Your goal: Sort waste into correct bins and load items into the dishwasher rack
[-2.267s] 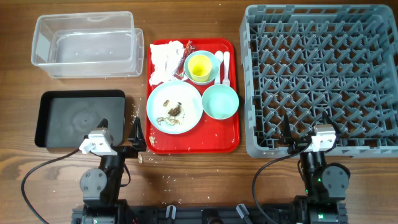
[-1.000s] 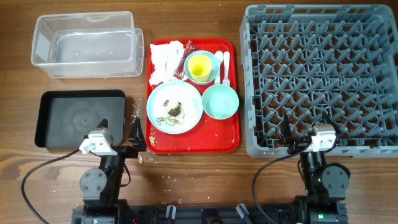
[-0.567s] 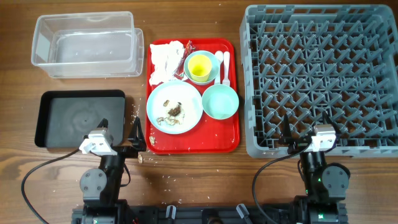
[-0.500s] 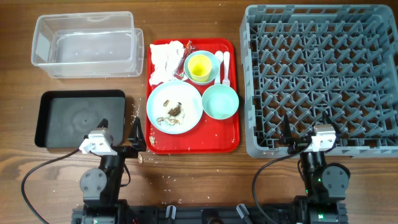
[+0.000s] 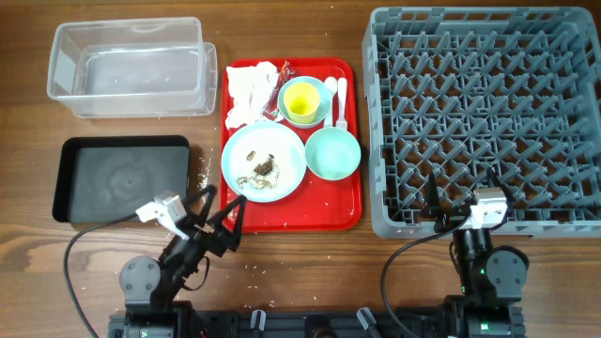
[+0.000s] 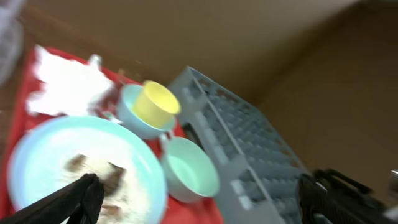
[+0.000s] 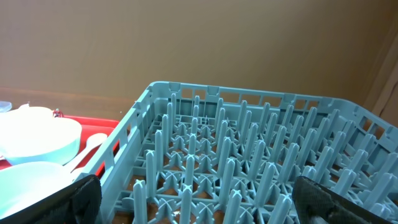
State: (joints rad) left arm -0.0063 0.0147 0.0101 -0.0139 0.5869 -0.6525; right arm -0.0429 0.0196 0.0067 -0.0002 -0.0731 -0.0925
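Note:
A pale blue plate (image 5: pixel 263 161) with brown-and-white food scraps (image 5: pixel 261 169) sits on a red tray (image 5: pixel 291 218). White napkins (image 5: pixel 247 89), a red wrapper (image 5: pixel 283 73), a yellow cup (image 5: pixel 302 100) inside a light blue bowl (image 5: pixel 325 90), a white spoon and fork (image 5: pixel 340 101) and a mint-green bowl (image 5: pixel 332 153) share that tray. The clear tub (image 5: pixel 127 66) and black tray (image 5: pixel 122 178) lie to the left, the grey rack (image 5: pixel 488 113) to the right. My left gripper (image 5: pixel 223 202) is open and empty at the red tray's front left corner, facing the plate (image 6: pixel 62 162). My right gripper (image 5: pixel 462 188) is open over the rack's front edge (image 7: pixel 249 162).
Crumbs lie on the wood between the black tray and the red tray (image 5: pixel 199 169). The left wrist view is blurred and shows the cup (image 6: pixel 155 102), mint-green bowl (image 6: pixel 189 177), napkins (image 6: pixel 65 87) and rack (image 6: pixel 249 143).
My left gripper has swung right and forward, from beside the black tray to the red tray's front left corner. The right arm has not moved.

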